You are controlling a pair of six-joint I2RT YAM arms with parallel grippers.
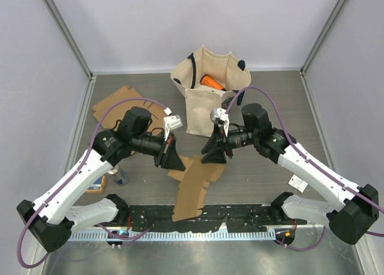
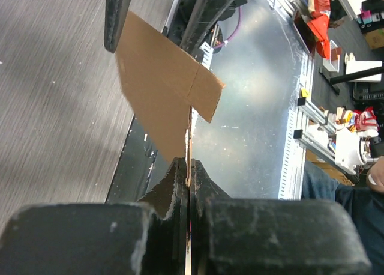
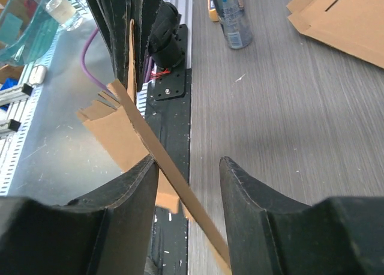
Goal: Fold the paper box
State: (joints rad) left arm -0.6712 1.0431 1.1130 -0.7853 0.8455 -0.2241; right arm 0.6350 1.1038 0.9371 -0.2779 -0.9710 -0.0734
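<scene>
The paper box (image 1: 195,188) is a flat brown cardboard blank, lifted at its far end and sloping down to the table's near edge. My left gripper (image 1: 174,160) is shut on the box's left edge; in the left wrist view the cardboard (image 2: 162,89) runs straight out from the pressed jaws (image 2: 189,166). My right gripper (image 1: 214,155) stands at the box's right side. In the right wrist view its jaws (image 3: 189,162) are open around a cardboard edge (image 3: 174,173), which crosses the gap diagonally and rests against the left finger (image 3: 135,185).
A canvas tote bag (image 1: 207,98) holding an orange object (image 1: 211,82) stands at the back centre. More flat cardboard blanks (image 1: 120,104) lie at the back left. A drink can (image 1: 120,176) stands by the left arm. A black rail (image 1: 240,215) runs along the near edge.
</scene>
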